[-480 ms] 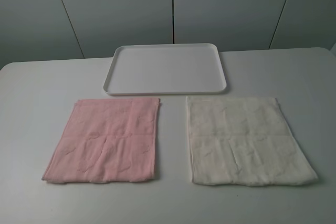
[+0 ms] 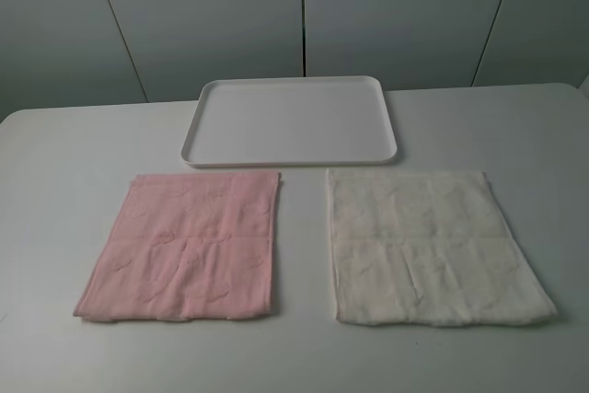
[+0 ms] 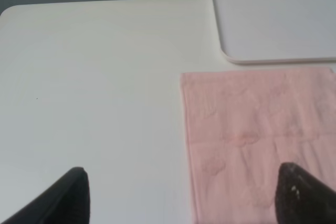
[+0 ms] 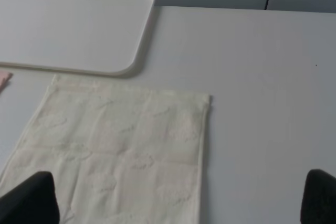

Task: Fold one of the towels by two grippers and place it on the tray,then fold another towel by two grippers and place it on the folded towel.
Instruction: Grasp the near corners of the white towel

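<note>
A pink towel (image 2: 184, 246) lies flat on the left of the white table and a cream towel (image 2: 428, 246) lies flat on the right. An empty white tray (image 2: 207, 103) sits behind them. Neither gripper shows in the high view. In the left wrist view the left gripper (image 3: 184, 198) is open, its fingertips (image 3: 73, 192) spread above the table and the pink towel (image 3: 257, 129). In the right wrist view the right gripper (image 4: 181, 198) is open above the cream towel (image 4: 121, 156). The tray shows in the left wrist view (image 3: 218, 24) and the right wrist view (image 4: 142, 35).
The white table (image 2: 64, 190) runs to grey panelled walls (image 2: 212, 16) behind. Its left rear corner shows in the left wrist view (image 3: 16, 11).
</note>
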`<state>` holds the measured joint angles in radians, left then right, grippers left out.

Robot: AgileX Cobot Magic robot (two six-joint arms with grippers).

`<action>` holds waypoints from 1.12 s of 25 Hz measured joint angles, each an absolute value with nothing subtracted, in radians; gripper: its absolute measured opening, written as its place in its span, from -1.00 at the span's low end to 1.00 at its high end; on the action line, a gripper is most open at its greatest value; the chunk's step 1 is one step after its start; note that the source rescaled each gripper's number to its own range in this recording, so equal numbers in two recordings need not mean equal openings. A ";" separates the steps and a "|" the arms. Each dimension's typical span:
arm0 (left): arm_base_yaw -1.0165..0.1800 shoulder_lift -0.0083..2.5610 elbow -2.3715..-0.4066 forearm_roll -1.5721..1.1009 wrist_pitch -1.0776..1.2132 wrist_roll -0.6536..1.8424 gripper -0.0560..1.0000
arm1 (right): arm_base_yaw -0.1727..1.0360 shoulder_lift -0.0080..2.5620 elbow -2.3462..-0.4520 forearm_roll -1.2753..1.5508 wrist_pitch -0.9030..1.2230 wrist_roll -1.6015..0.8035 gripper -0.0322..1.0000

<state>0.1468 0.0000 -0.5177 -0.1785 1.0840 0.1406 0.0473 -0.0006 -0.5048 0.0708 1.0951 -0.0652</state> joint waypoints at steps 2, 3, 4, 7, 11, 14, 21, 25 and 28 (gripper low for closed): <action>0.147 0.000 -0.518 -0.178 1.084 0.141 0.86 | 0.047 -0.001 -0.505 0.071 1.095 -0.065 1.00; 0.147 0.000 -0.518 -0.178 1.084 0.141 0.86 | 0.047 -0.001 -0.505 0.071 1.095 -0.065 1.00; 0.147 0.000 -0.518 -0.178 1.084 0.141 0.86 | 0.047 -0.001 -0.505 0.071 1.095 -0.065 1.00; 0.147 0.000 -0.518 -0.178 1.084 0.141 0.86 | 0.047 -0.001 -0.505 0.071 1.095 -0.065 1.00; 0.147 0.000 -0.518 -0.178 1.084 0.141 0.86 | 0.047 -0.001 -0.505 0.071 1.095 -0.065 1.00; 0.147 0.000 -0.518 -0.178 1.084 0.141 0.86 | 0.047 -0.001 -0.505 0.071 1.095 -0.065 1.00; 0.147 0.000 -0.518 -0.178 1.084 0.141 0.86 | 0.047 -0.001 -0.505 0.071 1.095 -0.065 1.00; 0.147 0.000 -0.518 -0.178 1.084 0.141 0.86 | 0.049 -0.001 -0.505 0.071 1.095 -0.065 1.00; 0.147 0.000 -0.518 -0.178 1.084 0.141 0.86 | 0.049 -0.001 -0.505 0.071 1.095 -0.065 1.00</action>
